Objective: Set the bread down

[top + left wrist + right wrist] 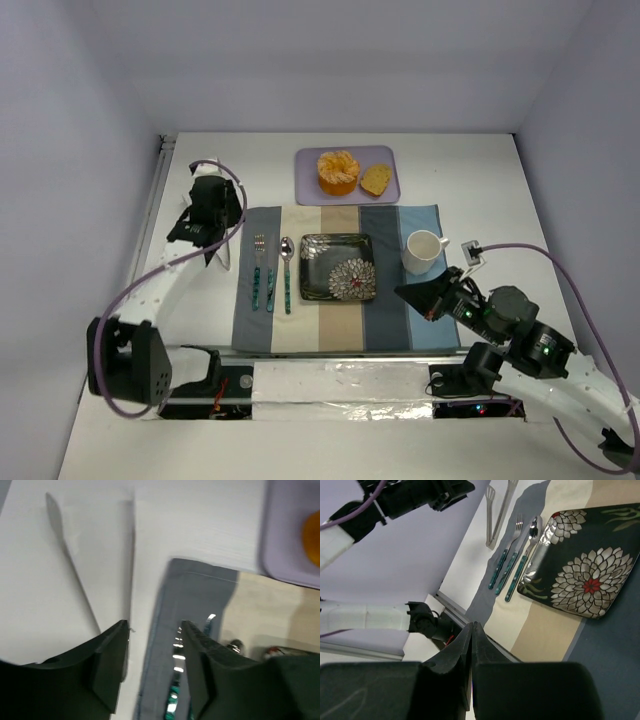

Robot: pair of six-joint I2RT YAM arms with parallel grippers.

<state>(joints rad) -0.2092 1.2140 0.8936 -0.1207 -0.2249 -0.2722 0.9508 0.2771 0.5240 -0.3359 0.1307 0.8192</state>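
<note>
The bread (pixel 376 180), a small golden-brown slice, lies on a lavender tray (pixel 310 185) at the back of the table, right of a round cake (pixel 338 172). My left gripper (pixel 212 245) is open and empty, well above the table near the left edge of the striped placemat (pixel 340 330), far from the bread; in the left wrist view my left gripper (pixel 152 625) has the mat's edge (pixel 195 590) between its fingers. My right gripper (pixel 402 291) is shut and empty, hovering right of the dark floral plate (pixel 338 267); in the right wrist view (pixel 471 625) the jaws are pressed together.
A fork (pixel 258 270) and a spoon (pixel 286 268) lie left of the plate. A white mug (pixel 424 250) stands right of it. Tongs (pixel 75 555) lie on the table left of the mat. The tray's corner (pixel 285 545) and the round cake show in the left wrist view.
</note>
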